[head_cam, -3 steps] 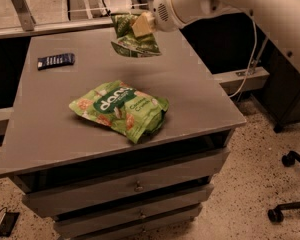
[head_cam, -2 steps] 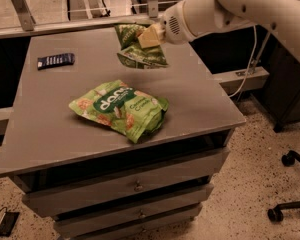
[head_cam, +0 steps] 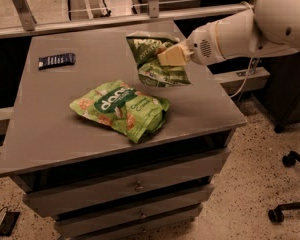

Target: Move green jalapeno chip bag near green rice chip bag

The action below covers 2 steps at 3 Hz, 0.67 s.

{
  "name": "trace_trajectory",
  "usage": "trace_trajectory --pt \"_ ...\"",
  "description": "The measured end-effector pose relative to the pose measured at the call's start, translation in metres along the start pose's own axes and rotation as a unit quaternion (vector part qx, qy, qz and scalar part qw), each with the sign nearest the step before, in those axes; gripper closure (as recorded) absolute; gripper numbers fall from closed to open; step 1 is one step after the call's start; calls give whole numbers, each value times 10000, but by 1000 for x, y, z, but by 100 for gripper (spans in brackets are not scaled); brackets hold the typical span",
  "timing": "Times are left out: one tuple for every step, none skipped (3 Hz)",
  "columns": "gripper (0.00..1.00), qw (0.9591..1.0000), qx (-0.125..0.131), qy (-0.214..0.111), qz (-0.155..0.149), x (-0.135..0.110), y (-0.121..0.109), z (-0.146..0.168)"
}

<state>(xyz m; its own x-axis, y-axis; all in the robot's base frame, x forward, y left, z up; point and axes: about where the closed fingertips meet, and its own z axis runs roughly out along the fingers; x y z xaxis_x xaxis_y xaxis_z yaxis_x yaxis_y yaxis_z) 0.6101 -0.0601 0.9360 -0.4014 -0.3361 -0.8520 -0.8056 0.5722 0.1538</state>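
Releasing green jalapeno chip bag (head_cam: 157,75), jaws above table (head_cam: 55,109)

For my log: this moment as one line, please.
gripper: over table, releasing green jalapeno chip bag | green rice chip bag: flat

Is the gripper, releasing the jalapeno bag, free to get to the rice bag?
Probably yes. The gripper is releasing the jalapeno bag just behind and right of the rice bag, and only bare table lies between them.
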Motion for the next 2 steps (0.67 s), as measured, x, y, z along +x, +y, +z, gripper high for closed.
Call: trace_trajectory --pt "15 10000 16 -15 -36 3 -1 -4" --pt "0 10000 0 -10 -43 2 1 -3"
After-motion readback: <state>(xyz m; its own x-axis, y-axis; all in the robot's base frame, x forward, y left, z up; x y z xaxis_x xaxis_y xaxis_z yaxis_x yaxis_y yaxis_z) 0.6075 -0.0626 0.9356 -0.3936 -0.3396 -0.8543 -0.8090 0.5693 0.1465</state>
